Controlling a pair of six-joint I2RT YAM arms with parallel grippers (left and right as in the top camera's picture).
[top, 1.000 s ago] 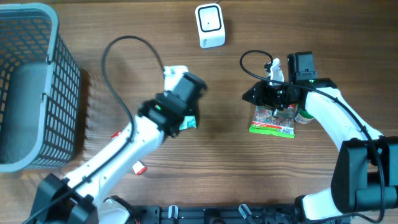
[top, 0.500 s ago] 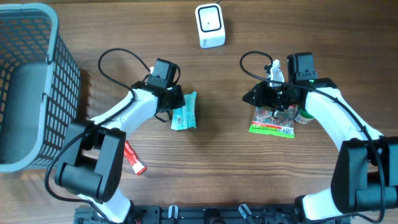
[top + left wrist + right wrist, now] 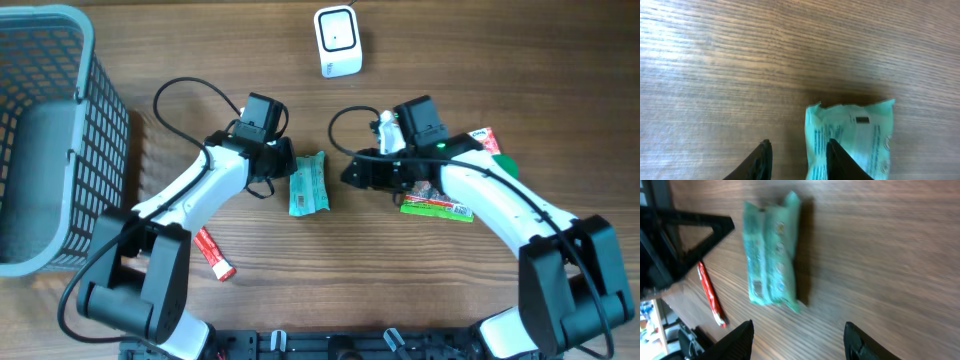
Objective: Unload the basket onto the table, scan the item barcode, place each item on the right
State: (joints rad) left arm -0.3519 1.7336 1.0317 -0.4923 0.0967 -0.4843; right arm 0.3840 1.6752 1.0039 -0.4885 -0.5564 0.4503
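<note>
Two grippers flank teal packet (image 3: 308, 184), which lies flat on wooden table (image 3: 420, 300) near centre. Released left gripper (image 3: 797, 162): jaws apart over bare wood, one finger at packet's edge, nothing grasped. Empty right gripper (image 3: 797, 347): jaws spread wide, packet lying ahead. White scanner (image 3: 337, 40) at far edge, well apart from packet.

left gripper (image 3: 797, 162) beside teal packet (image 3: 855, 135), bare wood (image 3: 330, 270) below

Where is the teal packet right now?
In the overhead view the teal packet lies on the table near the middle, between the left gripper and the right gripper, below the white scanner.
</note>
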